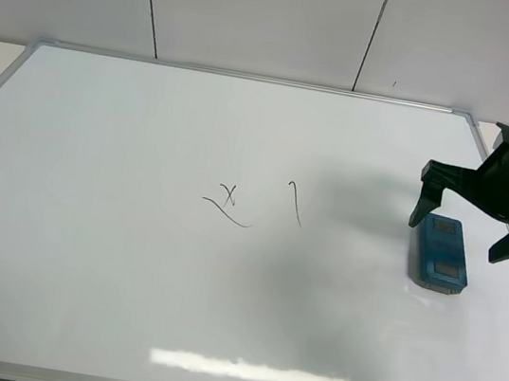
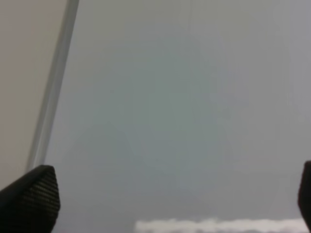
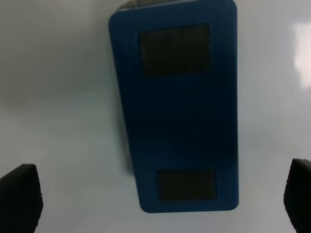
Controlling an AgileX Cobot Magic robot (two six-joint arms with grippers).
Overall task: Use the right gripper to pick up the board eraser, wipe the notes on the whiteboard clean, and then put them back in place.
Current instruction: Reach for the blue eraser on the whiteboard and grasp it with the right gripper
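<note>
- one teal-blue board eraser (image 1: pixel 441 253) with two grey patches, lying flat near the right edge of the one whiteboard (image 1: pixel 126 277).
- right claw (image 1: pixel 458 238) spread wide, one finger on either side of the eraser, gripping nothing.
- left claw (image 2: pixel 168 196) spread wide, empty, over bare board.
- notes (image 1: pixel 228 204) mid-board: one x, one curved underline, one hooked line.

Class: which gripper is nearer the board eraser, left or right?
Right. The right gripper straddles the board eraser, open, one finger either side. The left gripper, also open, faces only whiteboard by its frame; no eraser there.
</note>
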